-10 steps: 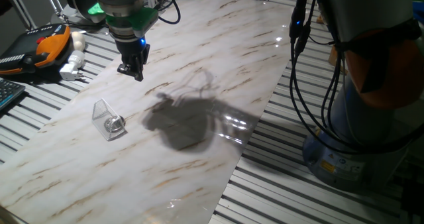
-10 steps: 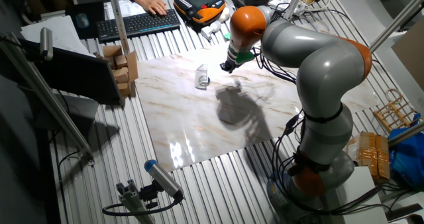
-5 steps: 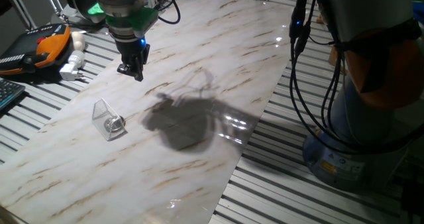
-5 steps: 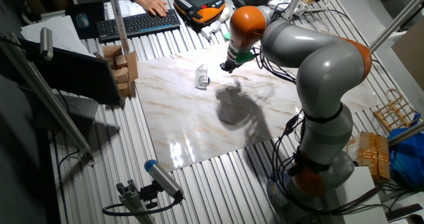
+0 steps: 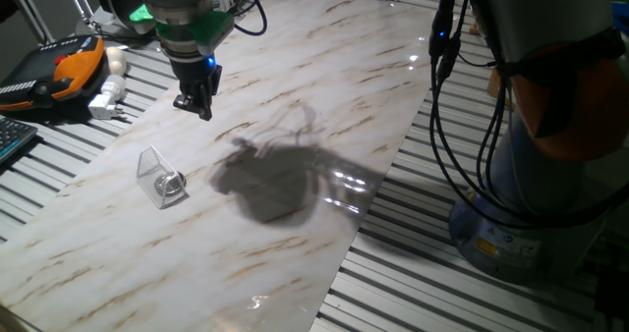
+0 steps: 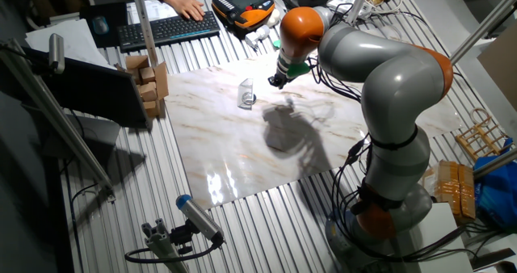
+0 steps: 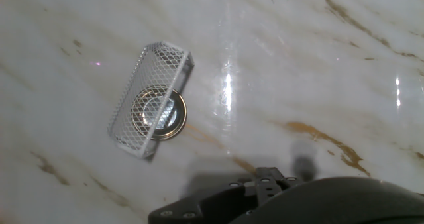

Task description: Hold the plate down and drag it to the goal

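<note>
Now, plate: plate [image 7: 158, 112] lies partly under the white mesh basket, touching it
Gripper: gripper [image 5: 194, 104] hangs above the marble board [image 5: 324, 96], well apart from both, holding nothing; clenched
Risk: a descent could clip the basket and push it and the plate together
Room: bare marble all around; one board edge near the basket

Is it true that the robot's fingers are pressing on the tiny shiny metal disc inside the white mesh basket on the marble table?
Not quite. The fingers hang in the air, apart from the tiny shiny metal disc, touching nothing. One fixed view shows this. The disc does sit at the white mesh basket on the marble table.
</note>
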Motion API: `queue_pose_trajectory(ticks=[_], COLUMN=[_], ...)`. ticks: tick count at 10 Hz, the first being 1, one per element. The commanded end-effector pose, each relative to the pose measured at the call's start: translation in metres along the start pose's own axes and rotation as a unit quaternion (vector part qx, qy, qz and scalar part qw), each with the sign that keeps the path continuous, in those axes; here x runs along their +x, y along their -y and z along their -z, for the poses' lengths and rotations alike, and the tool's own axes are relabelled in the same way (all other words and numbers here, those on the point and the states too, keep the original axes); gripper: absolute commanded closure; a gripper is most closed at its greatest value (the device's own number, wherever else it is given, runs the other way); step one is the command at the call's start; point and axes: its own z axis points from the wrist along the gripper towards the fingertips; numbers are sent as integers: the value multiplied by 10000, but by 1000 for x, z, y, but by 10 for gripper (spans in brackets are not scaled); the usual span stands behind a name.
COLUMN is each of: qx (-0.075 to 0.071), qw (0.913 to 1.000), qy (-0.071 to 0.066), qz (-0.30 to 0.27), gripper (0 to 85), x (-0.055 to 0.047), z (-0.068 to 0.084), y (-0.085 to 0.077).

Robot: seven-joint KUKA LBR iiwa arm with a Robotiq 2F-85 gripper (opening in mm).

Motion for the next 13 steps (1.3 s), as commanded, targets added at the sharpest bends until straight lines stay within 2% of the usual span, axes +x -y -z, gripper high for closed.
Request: queue_pose_trajectory(ticks=[1, 13], qx=[0, -60], qw=[10000, 9999], qy=[0, 25], qz=[1, -159], gripper=[850, 850], x=[0, 0], z=[0, 1], y=[0, 0])
